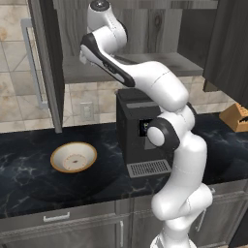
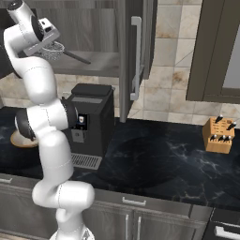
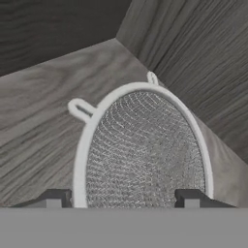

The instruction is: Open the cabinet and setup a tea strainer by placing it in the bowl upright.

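The cabinet [image 1: 51,63] stands open, both doors swung out, and the arm reaches onto its lower shelf. The tea strainer [image 3: 140,155], a round silvery mesh with a pale rim, rests on the wood-grain shelf right below the hand. My gripper [image 3: 123,199] is open, with one fingertip [image 3: 55,198] just outside the near rim and the other over the mesh. From the right, the gripper [image 2: 47,40] sits on top of the strainer [image 2: 52,50], whose thin dark handle points right. The bowl [image 1: 73,157], cream inside with a tan rim, sits empty on the black counter, below and left.
A black coffee machine [image 1: 140,135] stands on the counter under the shelf, beside the bowl. The open right door [image 2: 126,56] with its silver handle hangs well away to the hand's right. A wooden knife block [image 2: 219,135] stands far right. The cabinet's back corner is just beyond the strainer.
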